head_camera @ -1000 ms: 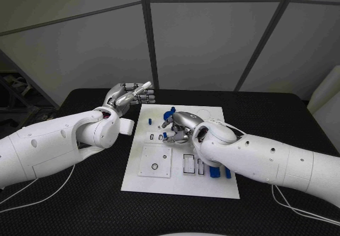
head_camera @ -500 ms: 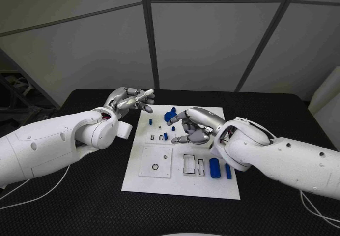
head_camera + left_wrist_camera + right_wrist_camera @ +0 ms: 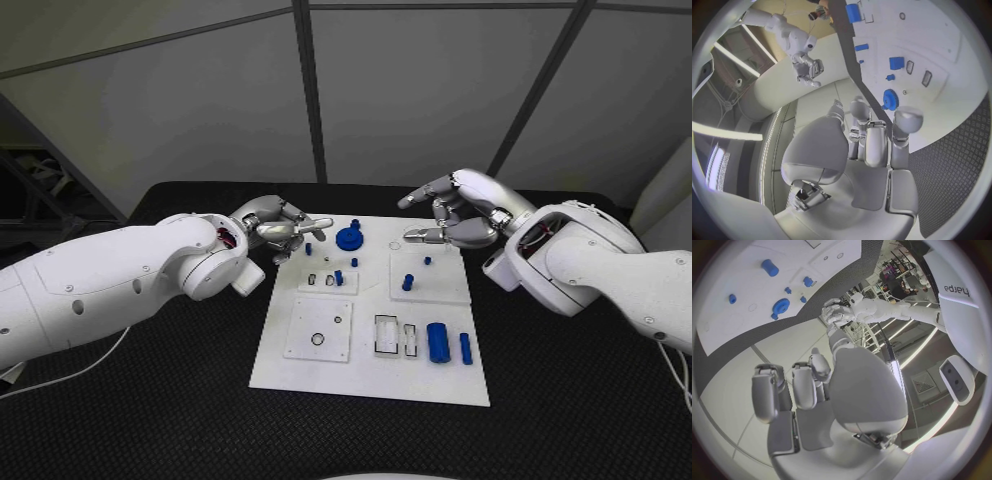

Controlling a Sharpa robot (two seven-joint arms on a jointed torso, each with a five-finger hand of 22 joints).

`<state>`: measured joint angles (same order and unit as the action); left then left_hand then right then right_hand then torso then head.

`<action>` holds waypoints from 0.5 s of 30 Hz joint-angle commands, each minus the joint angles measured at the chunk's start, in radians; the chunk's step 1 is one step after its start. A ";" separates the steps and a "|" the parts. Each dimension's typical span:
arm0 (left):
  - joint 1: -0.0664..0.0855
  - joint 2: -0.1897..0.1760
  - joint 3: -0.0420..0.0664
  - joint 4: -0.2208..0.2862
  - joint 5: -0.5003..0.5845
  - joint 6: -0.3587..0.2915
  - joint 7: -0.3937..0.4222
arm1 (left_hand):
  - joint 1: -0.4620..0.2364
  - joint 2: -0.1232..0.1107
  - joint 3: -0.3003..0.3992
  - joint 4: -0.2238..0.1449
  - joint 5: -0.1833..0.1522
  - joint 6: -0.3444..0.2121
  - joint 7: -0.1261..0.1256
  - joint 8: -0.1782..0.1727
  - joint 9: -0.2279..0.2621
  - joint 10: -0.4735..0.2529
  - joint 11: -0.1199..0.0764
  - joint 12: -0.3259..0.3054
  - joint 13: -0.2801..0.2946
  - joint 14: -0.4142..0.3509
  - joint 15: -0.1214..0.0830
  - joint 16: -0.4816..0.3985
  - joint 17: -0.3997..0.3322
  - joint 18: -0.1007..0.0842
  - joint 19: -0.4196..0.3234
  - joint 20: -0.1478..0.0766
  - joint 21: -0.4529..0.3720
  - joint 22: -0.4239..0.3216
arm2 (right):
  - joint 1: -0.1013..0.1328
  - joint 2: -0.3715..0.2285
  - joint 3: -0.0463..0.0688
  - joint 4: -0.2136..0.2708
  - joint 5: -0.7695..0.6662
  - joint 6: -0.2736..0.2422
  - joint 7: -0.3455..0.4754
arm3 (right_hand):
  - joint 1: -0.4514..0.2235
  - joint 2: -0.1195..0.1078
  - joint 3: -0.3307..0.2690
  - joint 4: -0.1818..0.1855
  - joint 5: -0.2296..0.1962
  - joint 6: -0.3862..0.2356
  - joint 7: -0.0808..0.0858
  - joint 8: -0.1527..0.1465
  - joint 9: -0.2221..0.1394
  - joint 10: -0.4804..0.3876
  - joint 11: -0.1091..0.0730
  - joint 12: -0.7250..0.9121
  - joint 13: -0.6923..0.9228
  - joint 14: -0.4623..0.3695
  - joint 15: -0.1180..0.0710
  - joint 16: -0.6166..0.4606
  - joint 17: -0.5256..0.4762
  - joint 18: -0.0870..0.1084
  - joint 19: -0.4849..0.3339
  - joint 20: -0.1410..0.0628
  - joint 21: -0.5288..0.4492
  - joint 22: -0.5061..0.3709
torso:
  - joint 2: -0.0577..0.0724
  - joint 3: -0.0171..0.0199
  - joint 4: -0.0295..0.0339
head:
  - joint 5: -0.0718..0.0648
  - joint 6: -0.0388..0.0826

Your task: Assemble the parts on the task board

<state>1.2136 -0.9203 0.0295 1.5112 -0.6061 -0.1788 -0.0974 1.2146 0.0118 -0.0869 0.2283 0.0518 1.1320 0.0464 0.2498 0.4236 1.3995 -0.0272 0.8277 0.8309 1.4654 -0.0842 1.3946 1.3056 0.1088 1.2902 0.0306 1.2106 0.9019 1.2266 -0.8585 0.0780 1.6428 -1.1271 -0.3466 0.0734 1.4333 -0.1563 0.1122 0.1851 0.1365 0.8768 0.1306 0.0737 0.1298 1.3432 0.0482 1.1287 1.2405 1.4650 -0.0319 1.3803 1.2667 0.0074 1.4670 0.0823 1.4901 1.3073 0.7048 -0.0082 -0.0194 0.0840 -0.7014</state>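
my left hand (image 3: pixel 277 224) empty, fingers loosely curled by task board (image 3: pixel 332 370) | right hand (image 3: pixel 459 210) empty too, fingers apart, raised off board

The right hand (image 3: pixel 811 390) hangs with its fingers curled and nothing in them. Beyond it lies the board (image 3: pixel 736 315) with blue parts (image 3: pixel 781 306); the left hand (image 3: pixel 837 315) hovers near its edge.

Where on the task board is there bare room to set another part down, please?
The task board's near strip, below the square plate with the ring and the two blue cylinders, is bare. Its far right corner, beyond the blue peg, also looks free, under the right hand. It is crowded round the blue gear, by the left hand.
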 commanded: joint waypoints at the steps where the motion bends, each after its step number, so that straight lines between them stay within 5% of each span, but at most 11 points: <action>1: 0.015 0.008 0.002 0.008 -0.216 0.112 -0.203 | -0.006 -0.006 -0.010 0.039 0.001 -0.012 -0.007 0.024 0.064 -0.003 0.000 0.062 0.091 0.061 -0.004 0.028 0.069 -0.003 0.015 -0.005 0.046 0.067 | 0.005 -0.007 0.001 -0.006 0.077 0.014 -0.004 | 0.000 0.010 -0.001 0.007 0.005 0.010 0.000 0.005 0.001 0.001 -0.003 -0.002 0.000 0.032 0.000 -0.004 -0.001 0.021 0.035 -0.002 -0.004 0.162 | -0.003 0.0018 -0.0013 | 0.004 0.000; 2: 0.021 0.013 0.002 0.008 -0.237 0.121 -0.226 | -0.001 -0.014 -0.012 0.062 0.002 -0.026 -0.012 0.040 0.115 -0.007 -0.001 0.084 0.136 0.062 -0.008 0.037 0.082 -0.005 0.013 -0.006 0.065 0.089 | 0.007 -0.009 0.001 -0.009 0.079 0.014 -0.006 | 0.001 0.010 -0.001 0.007 0.005 0.011 0.000 0.005 0.002 0.001 -0.003 -0.003 -0.001 0.032 0.000 -0.005 -0.003 0.021 0.035 -0.002 -0.004 0.162 | -0.004 0.0025 -0.0004 | 0.004 0.000; 7: 0.048 0.046 0.001 0.003 -0.327 0.159 -0.337 | -0.047 -0.028 -0.007 0.063 -0.002 -0.030 -0.014 0.065 0.194 0.017 -0.008 0.171 0.250 0.074 -0.008 0.078 0.135 -0.015 0.033 -0.010 0.108 0.162 | 0.010 -0.008 0.002 -0.022 0.082 0.018 -0.015 | 0.001 0.011 -0.001 0.007 0.006 0.013 0.000 0.005 0.002 0.001 -0.004 -0.003 -0.002 0.032 -0.001 -0.006 -0.004 0.021 0.034 -0.002 -0.004 0.161 | -0.006 0.0025 0.0018 | 0.001 0.002; 11: 0.061 0.080 -0.001 -0.011 -0.373 0.188 -0.403 | -0.077 -0.031 -0.035 0.062 -0.003 -0.040 -0.016 0.075 0.246 0.020 -0.010 0.180 0.283 0.076 -0.010 0.085 0.146 -0.017 0.034 -0.012 0.122 0.183 | 0.011 -0.003 0.002 -0.031 0.078 0.020 -0.021 | 0.002 0.012 0.000 0.007 0.006 0.015 -0.001 0.005 0.002 0.002 -0.004 -0.003 -0.002 0.032 -0.001 -0.007 -0.005 0.021 0.034 -0.003 -0.005 0.161 | -0.006 0.0017 0.0008 | 0.003 0.003; 15: 0.078 0.122 -0.021 -0.037 -0.404 0.199 -0.455 | -0.079 -0.026 -0.055 0.062 -0.003 -0.045 -0.017 0.078 0.281 0.022 -0.011 0.182 0.303 0.076 -0.011 0.087 0.149 -0.018 0.034 -0.013 0.129 0.195 | 0.011 0.002 0.002 -0.038 0.073 0.022 -0.029 | 0.002 0.012 0.000 0.007 0.006 0.015 -0.001 0.005 0.002 0.002 -0.004 -0.003 -0.002 0.032 -0.001 -0.007 -0.005 0.021 0.034 -0.003 -0.005 0.161 | -0.005 0.0020 -0.0003 | 0.005 0.003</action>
<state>1.2866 -0.8063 0.0110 1.4815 -0.9333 -0.0282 -0.4572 1.1433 -0.0196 -0.1368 0.2904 0.0520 1.0944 0.0304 0.3230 0.6984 1.4154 -0.0371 1.0067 1.1305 1.4687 -0.0877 1.4755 1.3081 0.1089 1.3169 0.0182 1.3348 1.0956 1.2350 -0.8579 0.0793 1.6059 -1.0628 -0.3347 0.0532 1.4332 -0.1563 0.1122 0.1851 0.1365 0.8835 0.1302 0.0737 0.1307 1.3433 0.0482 1.1288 1.2396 1.4650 -0.0320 1.3764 1.2625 0.0233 1.4670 0.0822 1.4901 1.3073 0.6994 -0.0060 -0.0189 0.0871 -0.6976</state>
